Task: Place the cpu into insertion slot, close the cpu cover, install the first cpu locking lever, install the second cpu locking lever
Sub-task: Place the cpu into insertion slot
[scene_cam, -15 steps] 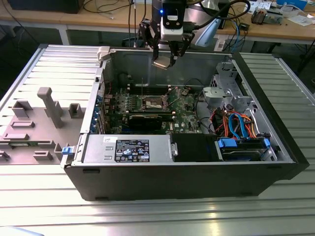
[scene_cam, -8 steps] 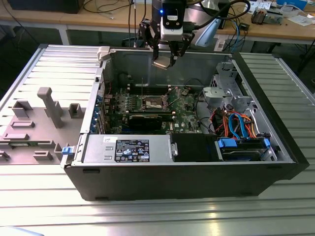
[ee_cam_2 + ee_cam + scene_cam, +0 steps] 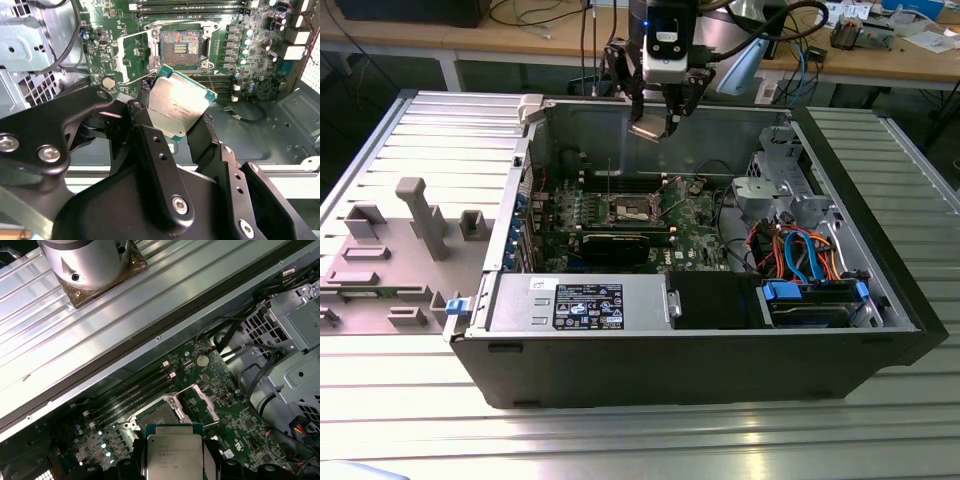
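Note:
My gripper (image 3: 658, 122) hangs high above the open computer case, shut on the cpu (image 3: 650, 129), a flat silvery square chip with a green edge. In the second wrist view the cpu (image 3: 180, 106) sits tilted between the two black fingers (image 3: 146, 131). The insertion slot (image 3: 181, 46) lies below on the green board, its golden-brown contact field bare. The cpu cover (image 3: 131, 56) is swung open to one side of the slot. In the first wrist view the cpu (image 3: 174, 452) hovers high above the slot (image 3: 159, 416), with the cover (image 3: 204, 401) standing open beside it.
The grey power supply box (image 3: 578, 300) lies along the case's near wall. A black expansion card (image 3: 620, 243) sits close to the slot. A metal drive cage (image 3: 782, 190) and coloured cables (image 3: 800, 250) stand toward the exterior view's right. Long memory slots (image 3: 190, 5) run beside the socket.

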